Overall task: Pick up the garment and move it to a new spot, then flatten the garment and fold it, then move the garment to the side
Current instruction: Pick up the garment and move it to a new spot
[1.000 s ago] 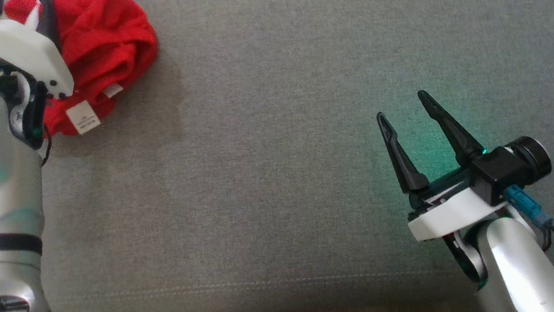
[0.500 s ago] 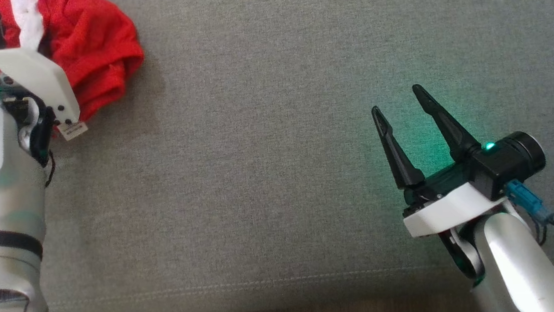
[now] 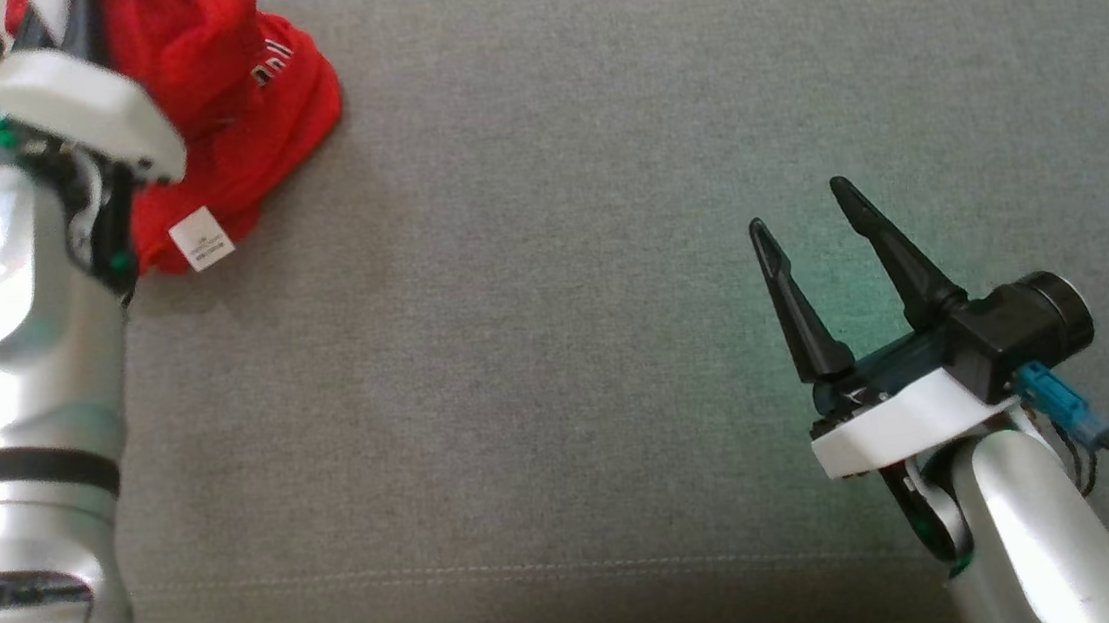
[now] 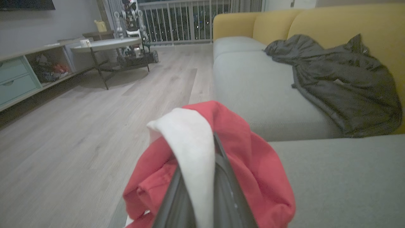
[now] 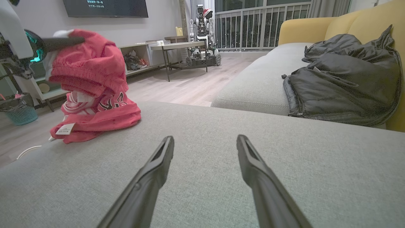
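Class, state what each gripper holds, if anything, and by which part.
Left gripper pinches the red garment by its white-lined upper fold; right gripper holds nothing.

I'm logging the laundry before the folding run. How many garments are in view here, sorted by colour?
Red garment: 1
Dark grey jacket: 1
Total: 2
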Motion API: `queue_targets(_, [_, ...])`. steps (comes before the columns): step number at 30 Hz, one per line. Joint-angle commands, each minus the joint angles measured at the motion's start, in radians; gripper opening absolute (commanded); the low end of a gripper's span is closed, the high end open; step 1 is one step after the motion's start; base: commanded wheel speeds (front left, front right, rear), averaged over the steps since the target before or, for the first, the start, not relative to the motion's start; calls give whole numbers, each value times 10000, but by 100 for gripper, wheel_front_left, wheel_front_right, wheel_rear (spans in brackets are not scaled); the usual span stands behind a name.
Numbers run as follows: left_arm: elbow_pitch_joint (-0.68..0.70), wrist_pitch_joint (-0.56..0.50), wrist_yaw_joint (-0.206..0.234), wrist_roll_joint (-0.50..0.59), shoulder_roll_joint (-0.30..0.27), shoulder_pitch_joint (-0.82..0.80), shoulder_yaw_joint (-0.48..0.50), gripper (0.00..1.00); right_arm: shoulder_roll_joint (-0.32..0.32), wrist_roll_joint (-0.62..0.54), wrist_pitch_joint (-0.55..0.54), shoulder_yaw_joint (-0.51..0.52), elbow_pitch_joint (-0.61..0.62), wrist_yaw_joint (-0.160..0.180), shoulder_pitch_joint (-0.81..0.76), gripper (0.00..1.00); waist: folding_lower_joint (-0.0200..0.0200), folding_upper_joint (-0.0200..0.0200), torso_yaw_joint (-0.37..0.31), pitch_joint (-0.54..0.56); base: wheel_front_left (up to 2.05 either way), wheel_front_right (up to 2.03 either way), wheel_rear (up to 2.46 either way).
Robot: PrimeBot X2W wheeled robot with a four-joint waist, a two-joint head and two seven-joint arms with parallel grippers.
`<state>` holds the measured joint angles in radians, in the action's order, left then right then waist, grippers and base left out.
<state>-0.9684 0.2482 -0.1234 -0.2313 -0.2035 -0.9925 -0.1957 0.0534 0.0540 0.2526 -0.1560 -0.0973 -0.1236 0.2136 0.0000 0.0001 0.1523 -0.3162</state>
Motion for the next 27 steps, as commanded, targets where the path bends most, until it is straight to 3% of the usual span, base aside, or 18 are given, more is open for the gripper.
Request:
queue_targets(1, [699, 124, -7, 10, -335, -289, 185, 0, -32, 98, 92, -233, 267, -71, -35, 100, 0, -1, 124, 185, 0, 0, 0])
queue_targets(7, [2633, 132, -26, 85, 167, 31, -76, 0, -32, 364, 92, -227, 219, -71, -100, 100, 0, -1, 1, 604, 0, 0, 0])
queue_targets(13, [3874, 95, -59, -123, 554, 485, -757, 0, -32, 666, 92, -395, 270, -71, -185, 100, 0, -1, -767, 1054, 0, 0, 0])
queue_targets(27, [4463, -322, -71, 203, 84, 871, -3074, 0, -32, 1480, 92, -648, 830, -71, -84, 100, 0, -1, -4065, 1163, 0, 0, 0])
